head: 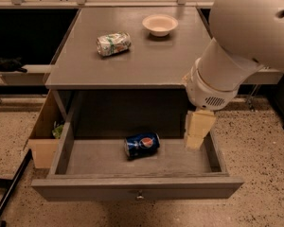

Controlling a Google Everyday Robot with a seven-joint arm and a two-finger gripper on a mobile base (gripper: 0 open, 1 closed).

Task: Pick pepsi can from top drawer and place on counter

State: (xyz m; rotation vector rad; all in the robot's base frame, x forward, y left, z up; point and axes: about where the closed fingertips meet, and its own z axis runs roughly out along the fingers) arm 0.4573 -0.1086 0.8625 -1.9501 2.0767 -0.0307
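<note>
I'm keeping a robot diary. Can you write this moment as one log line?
gripper: over top drawer, right of pepsi can, apart | pepsi can: on its side, ungrasped | counter: no pepsi can yet

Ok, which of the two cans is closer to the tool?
The blue pepsi can, lying on its side in the open top drawer. The tool hangs beside it over the drawer; the silver-and-green can lies up on the counter.

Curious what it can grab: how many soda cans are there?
2. The pepsi can lies in the top drawer, left of the gripper; a silver-and-green can lies on the counter. The cardboard box may hide more.
</note>
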